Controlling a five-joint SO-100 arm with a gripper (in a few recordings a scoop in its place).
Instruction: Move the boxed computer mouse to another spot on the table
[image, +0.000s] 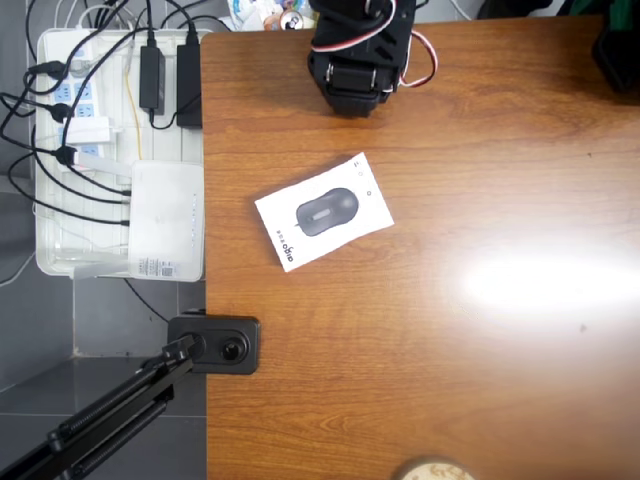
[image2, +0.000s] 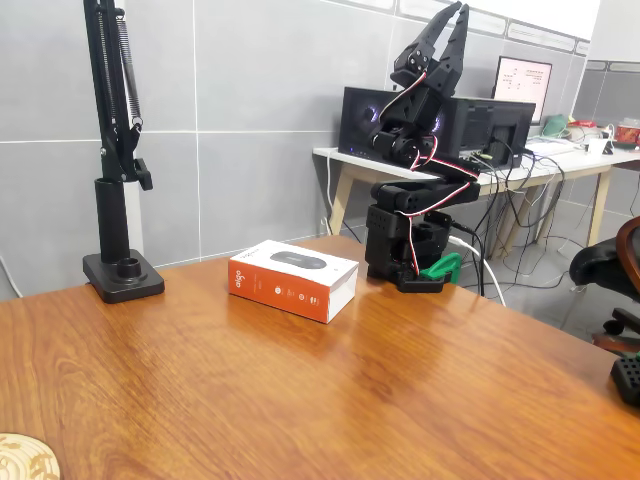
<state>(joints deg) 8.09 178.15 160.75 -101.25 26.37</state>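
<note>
Lying flat with its pictured face up, the boxed computer mouse (image2: 293, 279) was seen near the far edge of the tabletop (image2: 400, 400), just in front of the arm's base and apart from it, turned askew in the overhead view. The end effector (image2: 452, 22) was raised high and pointed upward, its fingers slightly parted and nothing held, so the task was judged not yet begun; a reach down would be needed.
</note>
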